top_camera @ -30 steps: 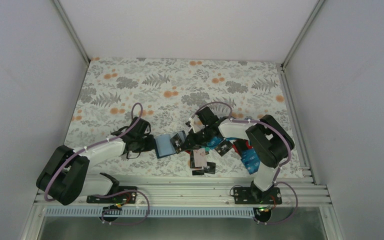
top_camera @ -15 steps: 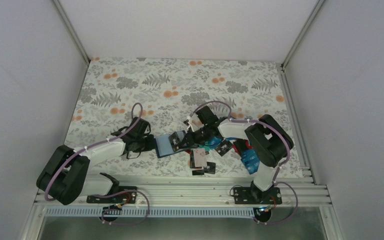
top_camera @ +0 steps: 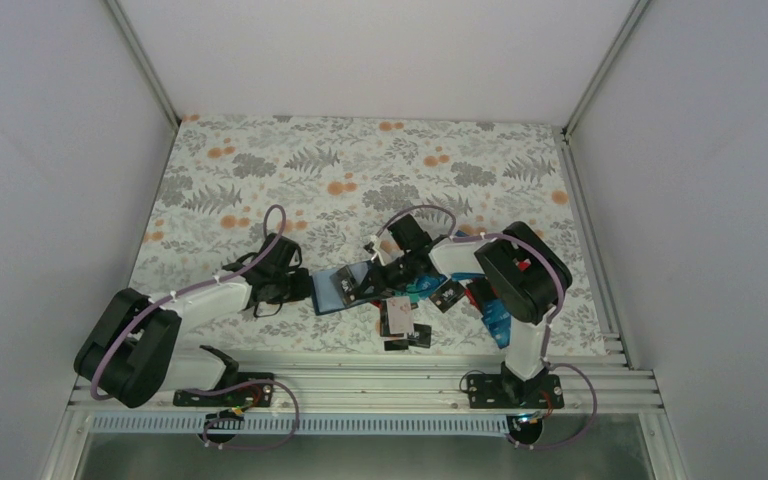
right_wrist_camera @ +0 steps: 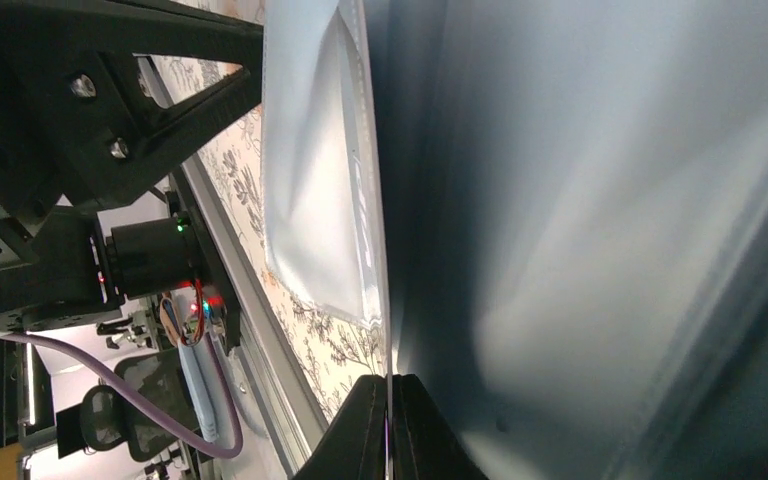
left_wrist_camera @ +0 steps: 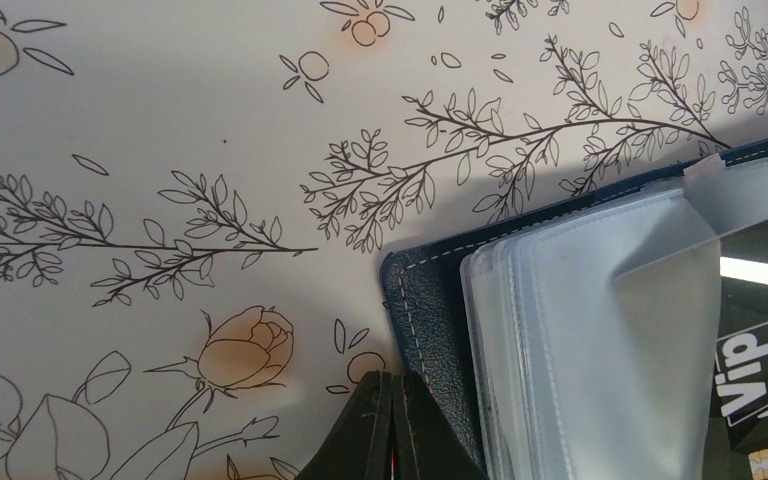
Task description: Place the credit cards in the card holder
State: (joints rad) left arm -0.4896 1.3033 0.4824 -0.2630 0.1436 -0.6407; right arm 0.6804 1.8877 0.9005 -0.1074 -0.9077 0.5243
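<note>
The card holder lies open on the flowered cloth, navy cover down, its clear sleeves fanned. My left gripper is shut, its tips resting at the holder's left edge with nothing visibly between them. My right gripper is shut on a black credit card, pinched by its edge. The card's "Vip" end lies under a lifted sleeve flap. The other credit cards lie scattered to the right of the holder, partly under the right arm.
Black cards lie near the front rail. Teal, red and blue cards sit under the right forearm. The left arm's black body is close beside the right wrist.
My right gripper has slid a little to the left with the black card, further over the open holder. The left gripper has stayed put at the holder's edge.
</note>
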